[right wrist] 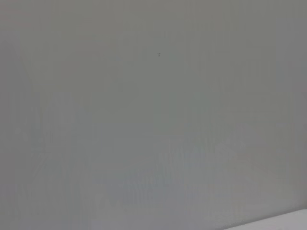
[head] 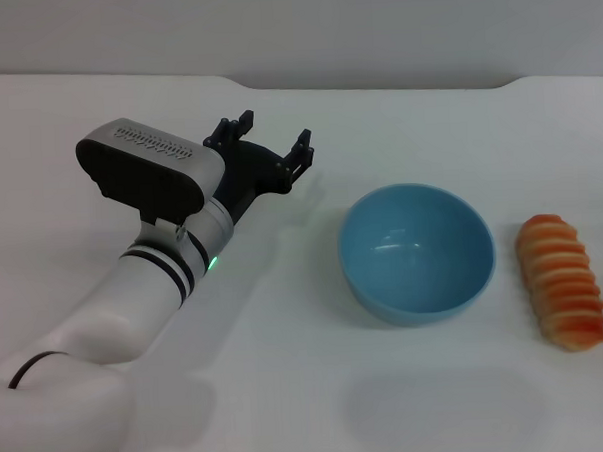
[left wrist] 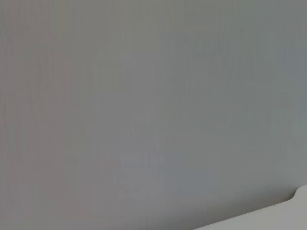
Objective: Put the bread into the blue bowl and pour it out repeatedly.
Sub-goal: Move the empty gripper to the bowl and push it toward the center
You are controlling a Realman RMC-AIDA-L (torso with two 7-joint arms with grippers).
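Note:
The light-blue bowl (head: 417, 251) stands upright and holds nothing, right of the table's middle in the head view. Just to its right lies the bread (head: 561, 281), an oblong loaf with its orange-red striped side up, resting on the table and apart from the bowl. My left gripper (head: 272, 141) hovers open to the left of the bowl and a little farther back, with nothing between its fingers. The right gripper is out of view. Both wrist views show only a plain grey wall and a sliver of table edge.
The white table (head: 289, 387) spreads across the head view, with a grey wall behind its far edge. My left arm (head: 144, 293) reaches in from the lower left corner.

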